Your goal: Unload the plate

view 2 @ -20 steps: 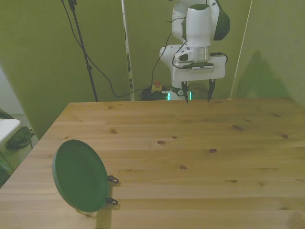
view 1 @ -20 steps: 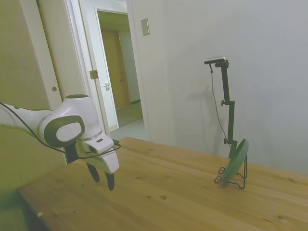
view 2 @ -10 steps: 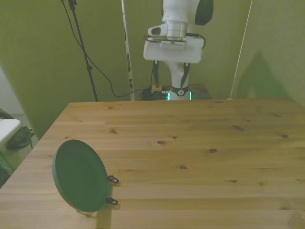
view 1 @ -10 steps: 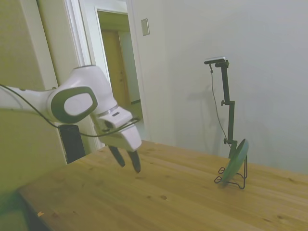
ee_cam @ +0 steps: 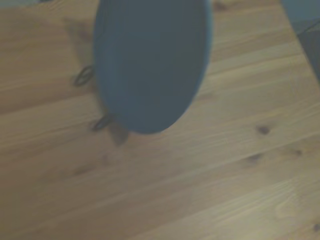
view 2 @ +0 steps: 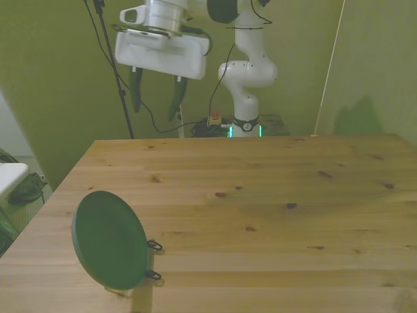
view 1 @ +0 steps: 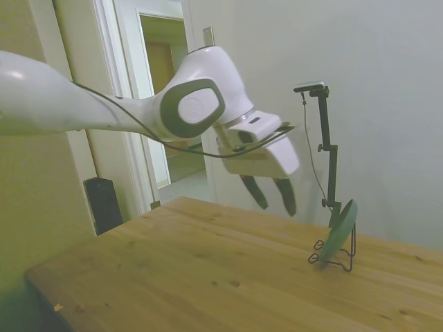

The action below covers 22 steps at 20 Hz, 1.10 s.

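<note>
The dark green plate (view 1: 340, 230) leans nearly upright in a thin black wire stand (view 1: 344, 259) on the wooden table (view 1: 221, 277), near the front view's lower left corner (view 2: 109, 239). The wrist view shows the plate (ee_cam: 150, 62) blurred from close by, with two loops of the stand (ee_cam: 84, 76) beside it. My gripper (view 1: 270, 196) hangs high above the table, open and empty, fingers pointing down. It is well apart from the plate, toward the front view's upper left (view 2: 156, 100).
An open doorway (view 1: 169, 111) lies behind the table in the side view. Black cables and a pole (view 2: 112, 65) hang by the wall at the front view's left. The table's edge (view 2: 49, 195) runs close to the plate.
The arm swung up and across, from low over the table toward the plate's side. The gripper rose and stayed open. The plate has not moved.
</note>
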Each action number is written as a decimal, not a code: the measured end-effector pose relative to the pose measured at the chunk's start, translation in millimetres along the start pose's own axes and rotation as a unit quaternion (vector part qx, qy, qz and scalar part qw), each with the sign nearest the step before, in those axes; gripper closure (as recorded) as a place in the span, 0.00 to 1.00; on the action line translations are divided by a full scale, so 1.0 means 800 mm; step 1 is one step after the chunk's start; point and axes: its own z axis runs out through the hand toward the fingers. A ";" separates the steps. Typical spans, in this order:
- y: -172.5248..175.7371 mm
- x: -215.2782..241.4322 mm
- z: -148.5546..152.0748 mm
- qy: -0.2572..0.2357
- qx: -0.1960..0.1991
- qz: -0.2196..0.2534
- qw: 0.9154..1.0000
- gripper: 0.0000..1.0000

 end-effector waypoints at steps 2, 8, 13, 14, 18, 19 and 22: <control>-0.025 0.027 0.000 0.000 0.000 -0.002 1.000 0.00; -0.059 0.027 0.031 -0.006 -0.013 -0.019 1.000 0.00; -0.097 0.064 0.065 0.022 -0.018 -0.019 0.999 0.00; -0.104 0.069 0.073 0.025 -0.018 -0.020 0.999 0.00; -0.128 0.080 0.101 0.028 -0.013 -0.019 0.999 0.00; -0.133 0.082 0.107 0.027 -0.012 -0.018 0.999 0.00; -0.142 0.086 0.123 0.027 -0.015 -0.019 0.999 0.00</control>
